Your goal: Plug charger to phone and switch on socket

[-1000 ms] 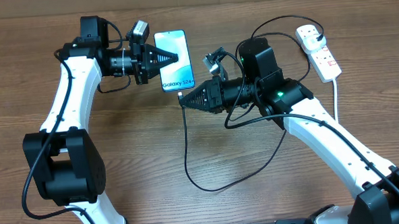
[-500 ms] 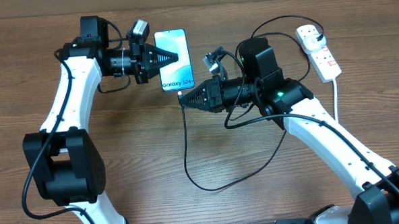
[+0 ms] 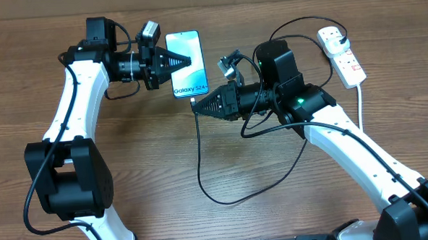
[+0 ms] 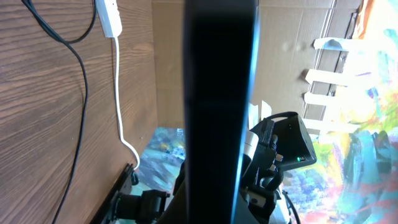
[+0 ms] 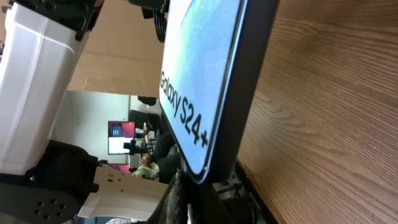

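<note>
One wooden table (image 3: 129, 174) is standing below, and two white-and-black arms are reaching across it, the left arm (image 3: 71, 90) coming in from the left side and the right arm (image 3: 345, 139) from the near right. One phone (image 3: 188, 83) is held up in the left gripper above the far middle of the table, screen towards the overhead view, with its "Galaxy S24+" lettering showing. One white socket (image 3: 341, 53) with two outlets is sitting at the far right, well apart from the phone. A black plug is sitting in its far outlet, and a thick white cord (image 3: 361, 103) is trailing from its near end towards the near side. One charger (image 3: 199, 157) is running as a thin black cable from the phone's near edge towards the near side, looping right and curving back up under the right arm. The left gripper (image 3: 186, 61) is pointing right at the phone's left part, and its jaws are holding the phone; the left wrist view is showing the phone edge-on as a dark band straight ahead. The right gripper (image 3: 196, 106) is pointing left, its jaws pressing together on the charger's tip just beside the phone's near edge. Whether the tip is sitting fully inside the phone cannot be told.
</note>
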Robot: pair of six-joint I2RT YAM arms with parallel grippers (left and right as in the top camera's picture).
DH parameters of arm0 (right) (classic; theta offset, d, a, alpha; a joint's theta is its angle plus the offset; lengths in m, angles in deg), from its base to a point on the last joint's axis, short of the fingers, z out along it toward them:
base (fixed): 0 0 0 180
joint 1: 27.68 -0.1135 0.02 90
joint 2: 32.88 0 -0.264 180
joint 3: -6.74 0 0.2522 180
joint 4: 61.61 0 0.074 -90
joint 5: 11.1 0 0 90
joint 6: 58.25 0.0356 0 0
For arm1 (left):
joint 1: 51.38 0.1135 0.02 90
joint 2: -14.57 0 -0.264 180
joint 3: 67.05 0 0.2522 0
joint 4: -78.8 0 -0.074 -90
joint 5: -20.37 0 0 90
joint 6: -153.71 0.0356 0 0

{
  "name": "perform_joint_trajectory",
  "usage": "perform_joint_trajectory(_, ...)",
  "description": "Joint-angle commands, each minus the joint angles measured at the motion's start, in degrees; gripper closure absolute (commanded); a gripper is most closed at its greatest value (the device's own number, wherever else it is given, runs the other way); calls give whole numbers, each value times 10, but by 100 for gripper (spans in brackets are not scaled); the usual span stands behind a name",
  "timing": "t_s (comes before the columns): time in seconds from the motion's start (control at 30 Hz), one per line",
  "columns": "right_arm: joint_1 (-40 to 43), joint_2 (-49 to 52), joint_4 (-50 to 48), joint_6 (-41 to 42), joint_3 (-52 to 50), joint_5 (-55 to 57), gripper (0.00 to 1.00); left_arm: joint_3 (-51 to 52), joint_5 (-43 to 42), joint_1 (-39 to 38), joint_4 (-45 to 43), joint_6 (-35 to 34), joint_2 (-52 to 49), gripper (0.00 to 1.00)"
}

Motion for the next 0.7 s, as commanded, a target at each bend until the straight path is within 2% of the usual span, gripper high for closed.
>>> perform_joint_trajectory(0.0,-1,-6,-4,-4,4,-7,96,-5,-34,2,-5,18,4,96)
perform_joint_trajectory(0.67,0,-6,-13,-4,4,-8,96,-5,-26,2,-4,17,4,96)
